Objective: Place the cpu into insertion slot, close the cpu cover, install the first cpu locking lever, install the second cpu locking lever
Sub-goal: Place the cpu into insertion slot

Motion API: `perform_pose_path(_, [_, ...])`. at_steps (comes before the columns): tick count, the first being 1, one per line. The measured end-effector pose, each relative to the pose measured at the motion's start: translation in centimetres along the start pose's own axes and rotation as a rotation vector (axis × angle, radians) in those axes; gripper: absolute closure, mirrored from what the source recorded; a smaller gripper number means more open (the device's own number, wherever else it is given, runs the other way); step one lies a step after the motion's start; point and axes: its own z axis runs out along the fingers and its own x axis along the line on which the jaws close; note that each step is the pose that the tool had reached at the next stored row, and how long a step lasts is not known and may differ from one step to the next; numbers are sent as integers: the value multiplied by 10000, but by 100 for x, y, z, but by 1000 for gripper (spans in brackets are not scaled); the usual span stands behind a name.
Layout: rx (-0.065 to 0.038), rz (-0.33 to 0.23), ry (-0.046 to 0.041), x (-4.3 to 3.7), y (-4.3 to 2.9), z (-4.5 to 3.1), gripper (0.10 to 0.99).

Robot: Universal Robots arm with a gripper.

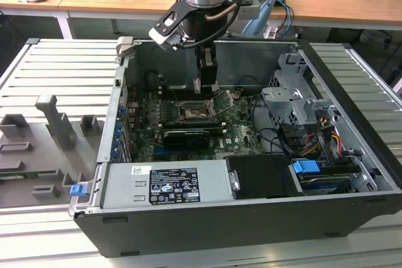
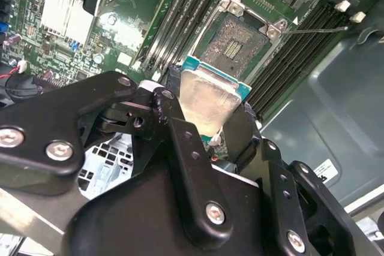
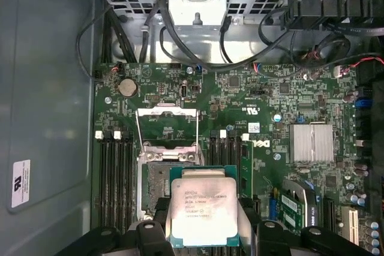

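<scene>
My gripper (image 2: 211, 125) is shut on the cpu (image 2: 211, 97), a flat square chip with a dull silver top and a green edge, pinched by two opposite sides between the black fingers (image 2: 175, 118). In the first wrist view the cpu (image 3: 204, 211) hangs above the board, overlapping one side of the insertion slot (image 3: 155, 185). The slot (image 2: 234, 43) lies open with its dark contact field bare. The cpu cover (image 3: 167, 127) is swung up and back from the slot. In the exterior view the gripper (image 1: 206, 87) hovers just above the slot (image 1: 193, 113) inside the case.
The open computer case (image 1: 352, 155) walls in the motherboard (image 3: 282, 106). Memory slots (image 3: 114, 172) flank the socket. A thin lever wire (image 2: 318, 29) sticks out by it. A silver heatsink (image 3: 311, 142), cables (image 3: 180, 40), a drive cage (image 1: 295, 101) and a power supply (image 1: 166, 183) stand nearby.
</scene>
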Motion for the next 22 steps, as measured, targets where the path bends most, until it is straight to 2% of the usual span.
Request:
perform_pose_path(13, [-1, 167, -12, 2, -16, 64, 557])
perform_pose_path(22, [-1, 272, -21, 26, -50, 247, 557])
